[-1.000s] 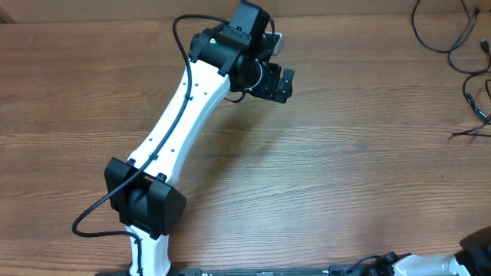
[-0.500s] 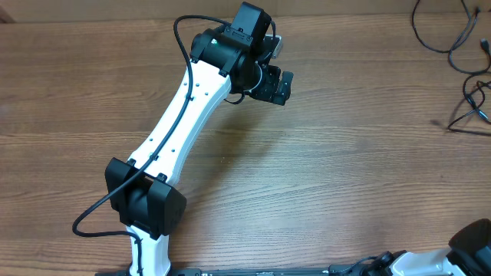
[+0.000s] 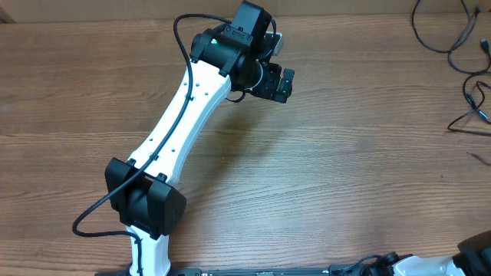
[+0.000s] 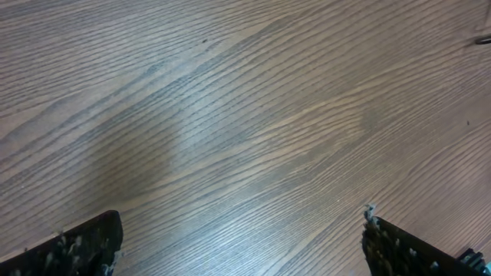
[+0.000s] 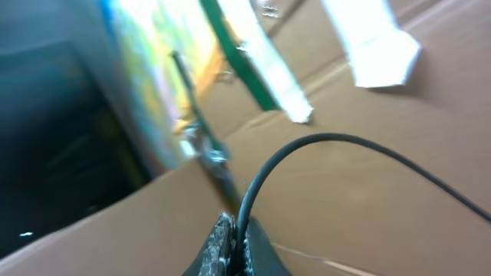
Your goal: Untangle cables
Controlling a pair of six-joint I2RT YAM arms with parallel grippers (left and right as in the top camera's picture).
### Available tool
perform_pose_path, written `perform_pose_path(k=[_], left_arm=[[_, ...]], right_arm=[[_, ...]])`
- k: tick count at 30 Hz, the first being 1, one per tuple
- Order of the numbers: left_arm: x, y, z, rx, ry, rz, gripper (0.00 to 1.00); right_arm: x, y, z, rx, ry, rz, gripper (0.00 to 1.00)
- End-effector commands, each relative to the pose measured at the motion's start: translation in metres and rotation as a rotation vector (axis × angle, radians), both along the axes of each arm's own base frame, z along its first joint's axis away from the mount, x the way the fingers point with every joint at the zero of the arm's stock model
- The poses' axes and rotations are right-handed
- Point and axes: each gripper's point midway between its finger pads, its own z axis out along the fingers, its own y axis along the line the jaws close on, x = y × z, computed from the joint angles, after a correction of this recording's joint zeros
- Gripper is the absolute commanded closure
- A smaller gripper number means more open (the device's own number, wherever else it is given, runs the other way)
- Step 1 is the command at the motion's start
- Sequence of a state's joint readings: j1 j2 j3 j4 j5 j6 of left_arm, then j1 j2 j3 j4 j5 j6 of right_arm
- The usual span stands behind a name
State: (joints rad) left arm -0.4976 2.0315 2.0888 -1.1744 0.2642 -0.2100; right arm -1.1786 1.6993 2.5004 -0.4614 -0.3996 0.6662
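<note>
- At the far right corner of the grained wooden table [image 3: 345, 153], thin black cables [image 3: 449, 51] loop loosely.
- Left gripper [image 4: 242, 230] gapes wide, empty.
- Right gripper [image 5: 232, 234] pinches one smooth, curved strand.

It looks like a robotics lab or workshop: a white robot arm [image 3: 180, 115] over a wood-grain tabletop [image 3: 345, 153], with blurred cardboard boxes [image 5: 368, 199] beyond.
</note>
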Motion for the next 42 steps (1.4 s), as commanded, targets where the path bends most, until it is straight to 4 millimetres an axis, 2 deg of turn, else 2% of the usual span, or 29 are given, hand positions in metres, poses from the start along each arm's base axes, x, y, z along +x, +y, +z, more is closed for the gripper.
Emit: perform_pose_path(k=[1,3,7,11,14,17,19,21,25,28,31,32,34,37,38,40,41,42], left_arm=[[0.005,-0.001,0.003,-0.002,-0.012,0.016,0.01],[0.005,-0.001,0.003,-0.001,-0.013,0.016,0.01],[0.005,-0.001,0.003,0.004,-0.020,0.003,0.01],[0.005,-0.001,0.003,0.004,-0.021,0.000,0.01],[0.005,-0.001,0.003,0.005,-0.023,-0.004,0.01],[0.005,-0.001,0.003,0.007,-0.024,-0.007,0.01],[0.004,0.000,0.002,0.009,-0.019,-0.006,0.01],[0.002,0.001,0.001,0.013,-0.010,-0.007,0.01],[0.000,0.002,-0.001,0.019,0.001,-0.007,0.01],[-0.001,0.002,-0.002,0.020,0.004,-0.006,0.02],[-0.003,0.003,-0.002,0.022,0.014,-0.002,0.02],[-0.003,0.003,-0.003,0.023,0.018,0.000,0.02],[-0.005,0.004,-0.004,0.025,0.027,-0.001,0.03],[-0.007,0.005,-0.005,0.031,0.036,-0.001,0.03],[-0.007,0.005,-0.005,0.031,0.036,-0.001,0.03],[-0.007,0.004,-0.005,0.029,0.033,-0.002,0.03],[-0.006,0.003,-0.004,0.027,0.029,-0.004,0.03],[-0.006,0.002,-0.004,0.025,0.025,-0.005,0.03]], right_arm=[[-0.009,-0.024,-0.017,0.010,0.068,-0.121,0.96],[-0.011,-0.045,-0.045,0.097,0.110,-0.182,0.96],[-0.012,-0.084,-0.117,0.246,0.268,-0.283,0.96],[-0.014,-0.115,-0.220,0.477,0.417,-0.334,0.96],[-0.024,-0.130,-0.310,0.699,0.448,-0.349,0.96],[-0.033,-0.133,-0.387,0.907,0.399,-0.335,0.96],[-0.038,-0.129,-0.431,1.026,0.350,-0.300,0.96],[-0.043,-0.122,-0.465,1.116,0.314,-0.272,0.96],[-0.070,-0.107,-0.536,1.277,0.254,-0.334,0.96],[-0.083,-0.091,-0.574,1.380,0.188,-0.340,0.96],[-0.087,-0.080,-0.601,1.400,0.172,-0.345,0.96],[-0.087,-0.077,-0.608,1.398,0.171,-0.344,0.96],[-0.085,-0.072,-0.618,1.384,0.171,-0.335,0.89],[-0.074,-0.070,-0.620,1.344,0.175,-0.311,0.86],[-0.067,-0.072,-0.617,1.319,0.178,-0.295,0.80],[-0.053,-0.073,-0.611,1.279,0.184,-0.265,0.47],[-0.045,-0.073,-0.608,1.263,0.190,-0.249,0.14],[-0.038,-0.072,-0.606,1.245,0.203,-0.232,0.00]])
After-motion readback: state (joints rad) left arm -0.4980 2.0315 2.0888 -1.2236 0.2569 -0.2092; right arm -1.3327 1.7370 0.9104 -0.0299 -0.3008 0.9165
